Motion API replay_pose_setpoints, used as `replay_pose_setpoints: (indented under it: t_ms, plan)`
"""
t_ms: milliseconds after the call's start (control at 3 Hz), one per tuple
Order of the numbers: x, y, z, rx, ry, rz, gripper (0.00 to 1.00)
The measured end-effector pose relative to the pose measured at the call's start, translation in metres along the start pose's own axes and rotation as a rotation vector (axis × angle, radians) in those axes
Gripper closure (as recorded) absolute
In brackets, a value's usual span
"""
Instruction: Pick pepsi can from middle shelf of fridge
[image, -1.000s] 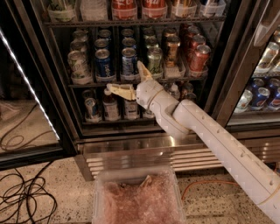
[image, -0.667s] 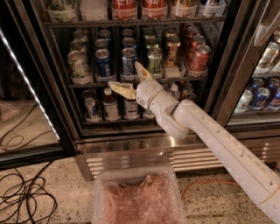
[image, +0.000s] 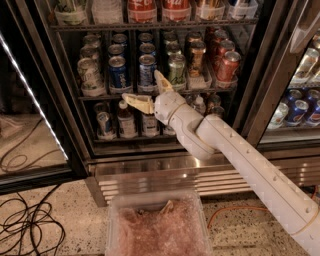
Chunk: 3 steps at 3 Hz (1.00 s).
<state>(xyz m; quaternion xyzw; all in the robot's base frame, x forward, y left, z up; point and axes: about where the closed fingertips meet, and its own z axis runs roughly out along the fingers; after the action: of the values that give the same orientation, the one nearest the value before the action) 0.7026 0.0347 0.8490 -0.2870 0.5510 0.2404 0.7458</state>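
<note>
Hand (image: 150, 92) released, fingers spread wide at the front edge of the middle shelf (image: 100, 96) of the fridge (image: 175, 175), just below the front-row pepsi can (image: 146, 71); risk: cans packed tight, so a finger may clip the neighbouring green-silver can (image: 176, 69) and topple it.

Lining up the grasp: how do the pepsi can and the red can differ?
The pepsi can is blue, the red can red. The pepsi can stands mid-row, the open gripper just before it; the red can stands at the right end, away from it. Both stand front-row on the middle shelf.
</note>
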Motion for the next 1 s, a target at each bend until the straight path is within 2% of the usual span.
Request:
replay_pose_setpoints:
  t_ms: [1000]
  plan:
    - [0.0123,0.0005,-0.0058,0.151,0.007,-0.005,0.13]
